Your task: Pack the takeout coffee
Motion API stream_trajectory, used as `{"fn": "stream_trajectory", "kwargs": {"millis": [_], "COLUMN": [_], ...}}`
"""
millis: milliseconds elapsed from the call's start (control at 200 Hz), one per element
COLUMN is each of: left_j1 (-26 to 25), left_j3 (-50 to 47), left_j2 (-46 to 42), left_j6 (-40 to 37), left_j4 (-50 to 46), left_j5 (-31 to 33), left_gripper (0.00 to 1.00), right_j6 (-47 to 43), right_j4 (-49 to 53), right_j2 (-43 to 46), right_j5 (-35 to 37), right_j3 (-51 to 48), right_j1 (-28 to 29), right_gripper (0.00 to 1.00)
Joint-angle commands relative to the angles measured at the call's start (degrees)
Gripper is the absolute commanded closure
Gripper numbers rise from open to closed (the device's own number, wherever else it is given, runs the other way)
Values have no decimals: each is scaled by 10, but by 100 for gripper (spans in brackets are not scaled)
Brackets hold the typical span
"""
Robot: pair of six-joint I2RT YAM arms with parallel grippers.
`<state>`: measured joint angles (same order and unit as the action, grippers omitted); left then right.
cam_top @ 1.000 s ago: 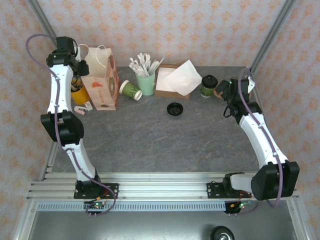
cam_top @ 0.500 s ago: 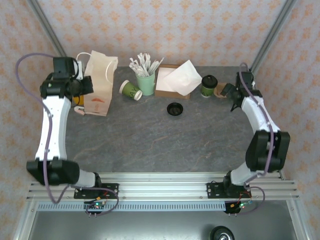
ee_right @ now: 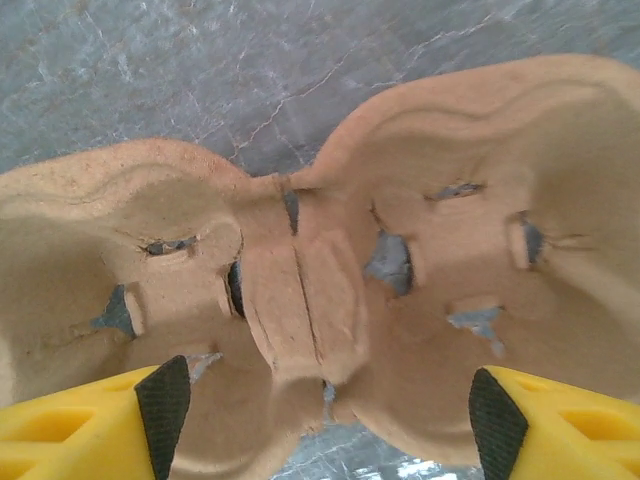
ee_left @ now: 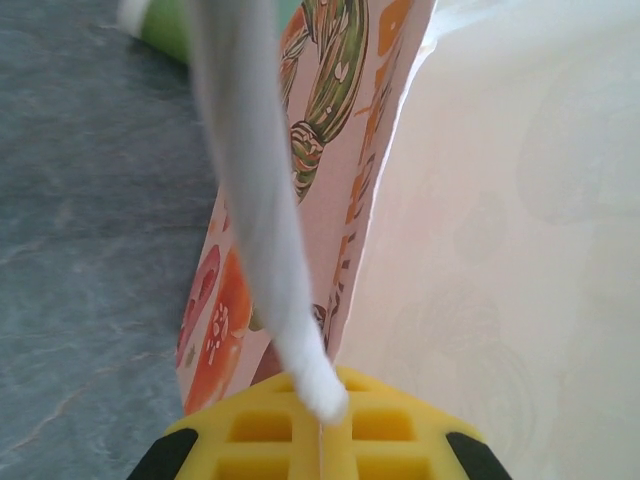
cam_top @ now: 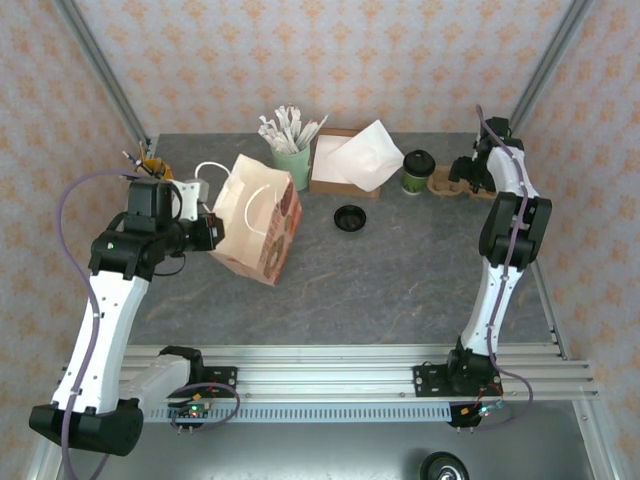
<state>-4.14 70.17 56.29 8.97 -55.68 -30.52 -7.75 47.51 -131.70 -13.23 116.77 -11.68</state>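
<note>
The takeout coffee (cam_top: 417,170), a dark green cup with a black lid, stands at the back right of the table. Beside it on the right lies a brown cardboard cup carrier (cam_top: 441,182) (ee_right: 400,200). My right gripper (cam_top: 465,172) (ee_right: 330,400) hangs over the carrier, open, one finger on each side of its narrow middle. My left gripper (cam_top: 205,232) (ee_left: 320,425) is shut on a printed paper bag (cam_top: 262,228) (ee_left: 330,150) at its rim, where the white handle (ee_left: 255,200) comes out between the fingers. The bag leans, lifted at the left.
A loose black lid (cam_top: 349,217) lies mid-table. At the back stand a pale green cup of wrapped sticks (cam_top: 292,160) and a brown box of white napkins (cam_top: 350,160). A yellow cup (cam_top: 150,166) sits in the back left corner. A green cup's edge (ee_left: 165,25) shows behind the bag.
My left arm has pulled the bag from the back left corner forward and to the right, tilting it. My right gripper has moved over the carrier and its jaws have narrowed.
</note>
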Motion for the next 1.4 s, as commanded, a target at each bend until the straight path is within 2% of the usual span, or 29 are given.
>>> {"fn": "stream_trajectory", "kwargs": {"millis": [0, 155, 285, 425, 545, 646, 766, 1016, 1091, 1161, 1281, 1391], "left_j1": [-20, -68, -100, -110, -111, -113, -127, -162, -178, -183, -184, -184], "left_j3": [-6, 16, 60, 107, 129, 139, 141, 140, 141, 143, 145, 153], "left_j2": [-5, 39, 97, 146, 170, 186, 184, 194, 192, 187, 187, 205], "left_j6": [-20, -70, -127, -166, -185, -178, -181, -197, -205, -205, -205, -209], "left_j4": [20, 14, -24, -47, -44, -38, -31, -50, -50, -45, -41, -53], "left_j5": [-63, -104, -96, -84, -71, -48, -33, 37, 70, 62, 35, 37], "left_gripper": [100, 100, 100, 100, 100, 100, 100, 100, 100, 100, 100, 100], "right_j6": [-8, 3, -5, 1, 15, 35, 72, 139, 155, 169, 200, 250], "right_j4": [46, 54, 67, 64, 47, 16, -44, -113, -120, -112, -123, -162], "right_j2": [-29, -74, -101, -100, -78, -30, 62, 310, 396, 471, 580, 635], "right_j5": [7, 38, 37, 34, 47, 59, 93, 142, 128, 90, -40, -158], "right_j3": [50, 99, 124, 110, 79, 24, -86, -305, -354, -381, -398, -379], "right_j1": [7, 8, 9, 9, 9, 9, 9, 16, 27, 43, 95, 152], "right_gripper": [27, 35, 41, 48, 62, 71, 76, 87, 91, 94, 98, 100]}}
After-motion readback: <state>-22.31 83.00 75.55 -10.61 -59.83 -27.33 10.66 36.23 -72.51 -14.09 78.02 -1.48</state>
